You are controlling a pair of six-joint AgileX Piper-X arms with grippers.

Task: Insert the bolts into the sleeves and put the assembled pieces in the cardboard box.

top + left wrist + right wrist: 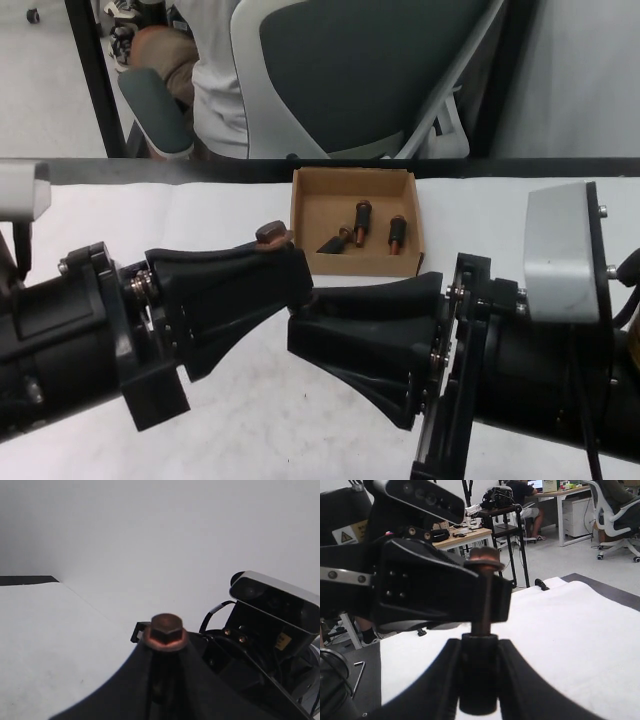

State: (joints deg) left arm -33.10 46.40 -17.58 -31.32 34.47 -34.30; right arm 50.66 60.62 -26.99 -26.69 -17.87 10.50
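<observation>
My left gripper [290, 272] is shut on a copper bolt [165, 631], whose hex head [270, 234] stands above the fingers. Just beneath it, my right gripper [478, 690] is shut on a black sleeve [478, 672]. The bolt's thin shank [485, 600] runs straight down from the head into the sleeve's top. The two grippers meet tip to tip over the middle of the white bench, the right gripper [300, 330] slightly lower. Behind them stands the cardboard box [305, 205] with three assembled pieces, among them one [361, 220] and another [397, 233].
A white cloth [220, 440] covers the bench, whose dark far edge [150, 170] runs just behind the box. An office chair [350, 70] and a seated person are beyond it. The left arm's camera housing [272, 600] sits close beside the left gripper.
</observation>
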